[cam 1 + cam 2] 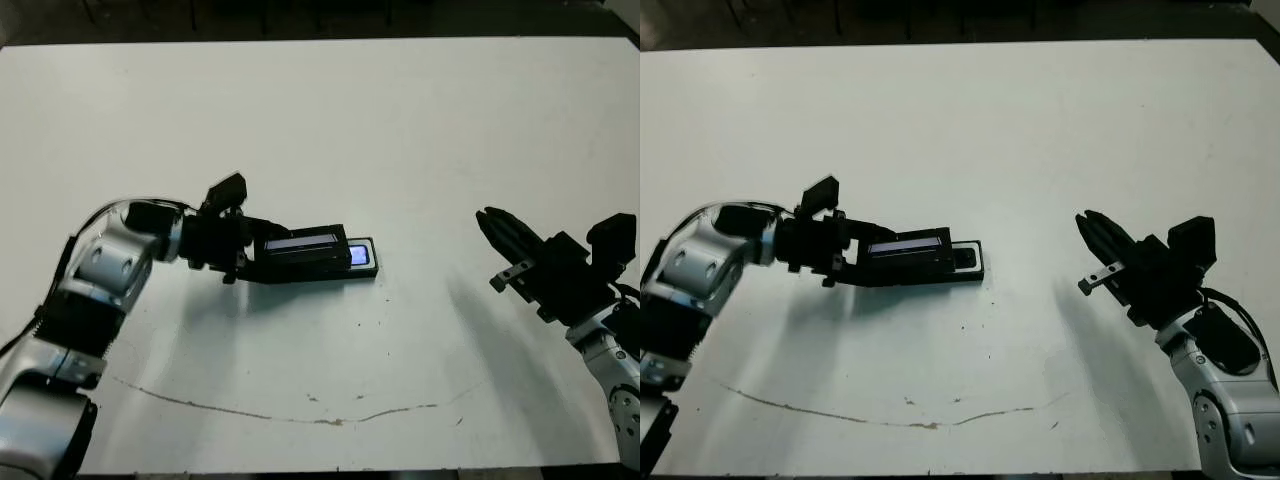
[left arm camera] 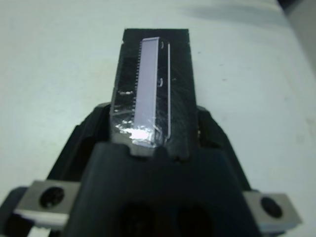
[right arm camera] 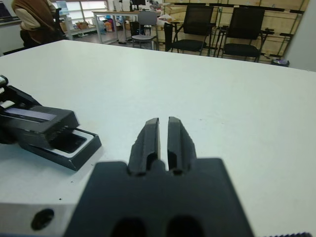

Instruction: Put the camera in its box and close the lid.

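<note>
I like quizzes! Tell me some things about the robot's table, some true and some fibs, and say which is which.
1. The left end effector holds the lid over the box. True.
2. The lid fully covers the box. False: one end of the box is uncovered, showing the camera's screen.
3. The right end effector is gripping the box. False: it is empty, off to the right, apart from the box.
4. The right end effector's fingers are nearly together. True.
5. The table is white. True.
</note>
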